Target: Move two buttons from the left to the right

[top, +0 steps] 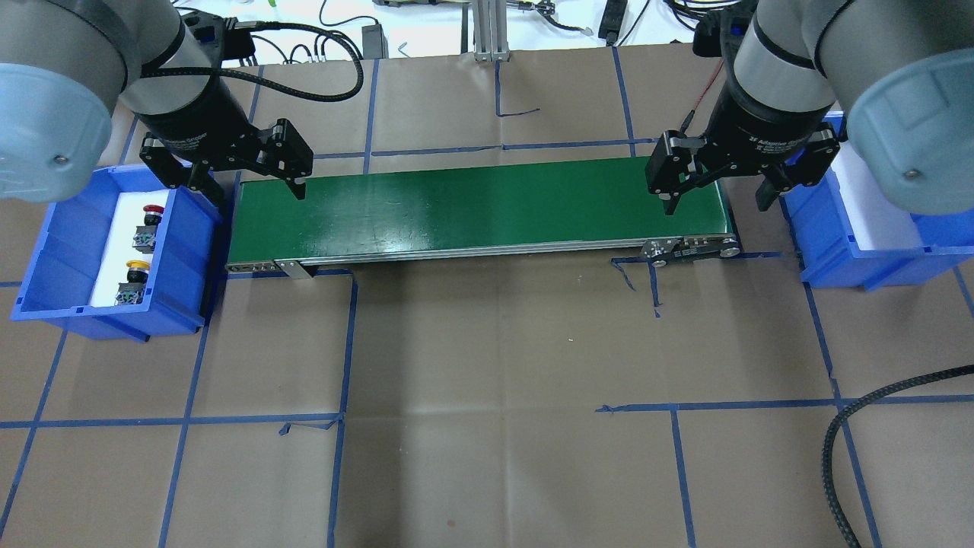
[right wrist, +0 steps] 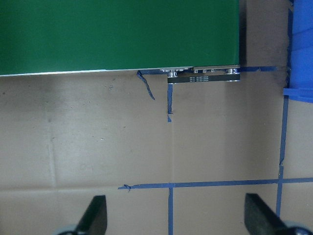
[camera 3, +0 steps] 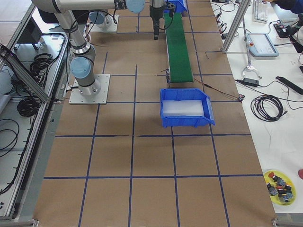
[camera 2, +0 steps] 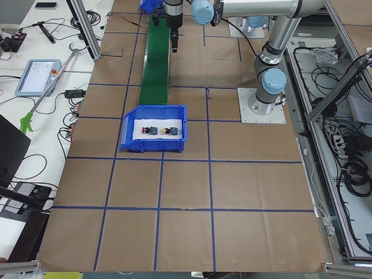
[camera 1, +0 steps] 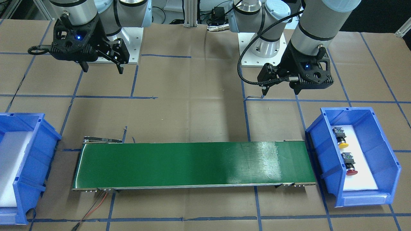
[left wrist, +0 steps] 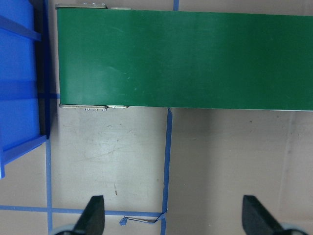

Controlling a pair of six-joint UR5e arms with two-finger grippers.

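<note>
Buttons untransported: the yellow button [camera 1: 342, 140] and the red button [camera 1: 350, 166] lie on their sides, apart, on the white pad [camera 1: 362, 179] in the left bin [camera 1: 348, 113]. The left pincer [top: 255, 194] hangs spread and empty over the tabletop beside the belt [top: 472, 213] end near that bin. The right pincer [top: 715, 205] hangs likewise at the other end. Risks noted: fingers striking the bin wall on descent; a round barrel slipping from the grip, or rolling off the belt onto the tabletop.
</note>
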